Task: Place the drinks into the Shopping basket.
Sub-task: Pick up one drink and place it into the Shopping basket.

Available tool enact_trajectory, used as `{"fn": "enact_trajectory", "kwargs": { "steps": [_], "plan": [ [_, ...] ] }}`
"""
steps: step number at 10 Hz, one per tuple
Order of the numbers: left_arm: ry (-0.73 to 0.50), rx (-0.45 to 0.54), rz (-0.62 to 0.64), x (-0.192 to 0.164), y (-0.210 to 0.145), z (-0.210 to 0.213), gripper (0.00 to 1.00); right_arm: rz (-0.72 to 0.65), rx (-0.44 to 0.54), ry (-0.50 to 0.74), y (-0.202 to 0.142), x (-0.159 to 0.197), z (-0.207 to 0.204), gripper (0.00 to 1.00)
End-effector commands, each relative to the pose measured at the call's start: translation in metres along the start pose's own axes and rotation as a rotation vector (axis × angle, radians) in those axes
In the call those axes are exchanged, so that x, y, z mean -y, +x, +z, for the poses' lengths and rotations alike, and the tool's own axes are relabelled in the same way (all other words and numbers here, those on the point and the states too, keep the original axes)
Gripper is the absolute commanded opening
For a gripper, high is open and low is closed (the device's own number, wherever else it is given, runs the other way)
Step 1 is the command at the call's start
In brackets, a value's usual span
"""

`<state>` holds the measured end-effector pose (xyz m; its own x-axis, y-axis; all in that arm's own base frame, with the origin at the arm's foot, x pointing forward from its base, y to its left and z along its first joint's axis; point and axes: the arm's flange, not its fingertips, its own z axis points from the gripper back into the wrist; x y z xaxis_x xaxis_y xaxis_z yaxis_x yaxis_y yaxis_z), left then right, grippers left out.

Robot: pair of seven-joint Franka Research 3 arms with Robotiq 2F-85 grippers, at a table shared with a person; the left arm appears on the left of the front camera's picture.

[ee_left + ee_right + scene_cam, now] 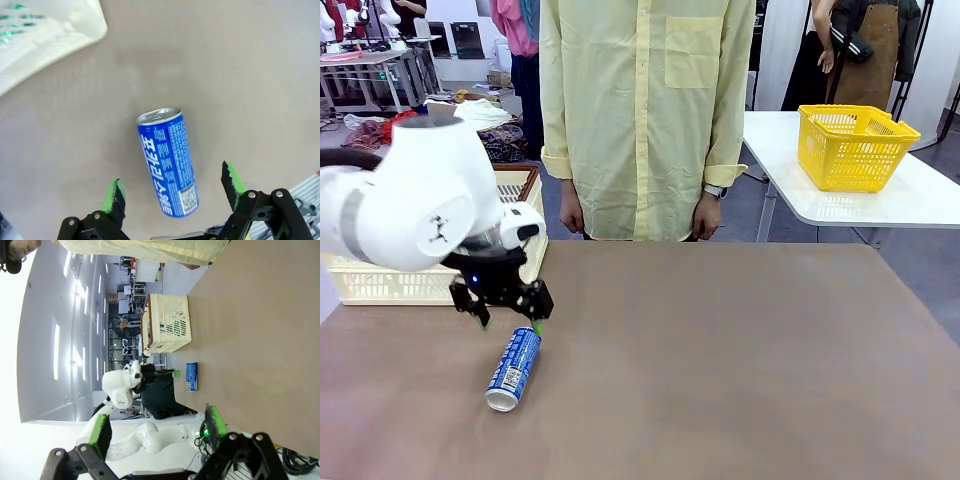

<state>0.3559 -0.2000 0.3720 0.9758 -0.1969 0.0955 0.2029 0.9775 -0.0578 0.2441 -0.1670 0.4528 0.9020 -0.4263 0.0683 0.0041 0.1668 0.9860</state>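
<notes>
Left tool (172, 192), jaws apart over the blue can (167, 167) lying on the counter (720, 360), could nudge it rolling toward 3 o'clock.

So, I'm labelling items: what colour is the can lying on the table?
Blue with white print, silver top; clearest in the left wrist view.

The left arm (410, 205) hides most of the Shopping basket (380, 285); the blue can's (167, 162) small print is unreadable.
</notes>
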Motion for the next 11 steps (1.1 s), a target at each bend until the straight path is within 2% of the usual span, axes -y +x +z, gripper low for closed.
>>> {"fn": "enact_trajectory", "kwargs": {
  "steps": [1, 3, 10, 11],
  "plan": [
    [-0.010, -0.052, 0.011, -0.018, -0.042, -0.041, 1.00, -0.012, 0.008, 0.021, 0.002, -0.006, 0.000, 1.00],
    [0.028, -0.063, 0.055, -0.026, -0.048, -0.058, 1.00, -0.012, 0.008, 0.021, 0.002, -0.006, 0.000, 1.00],
    [-0.057, -0.133, 0.045, -0.036, -0.050, -0.081, 1.00, -0.012, 0.008, 0.021, 0.002, -0.006, 0.000, 1.00],
    [-0.066, -0.137, 0.037, -0.036, -0.050, -0.082, 0.80, -0.012, 0.008, 0.021, 0.002, -0.006, 0.000, 1.00]
  ]
}}
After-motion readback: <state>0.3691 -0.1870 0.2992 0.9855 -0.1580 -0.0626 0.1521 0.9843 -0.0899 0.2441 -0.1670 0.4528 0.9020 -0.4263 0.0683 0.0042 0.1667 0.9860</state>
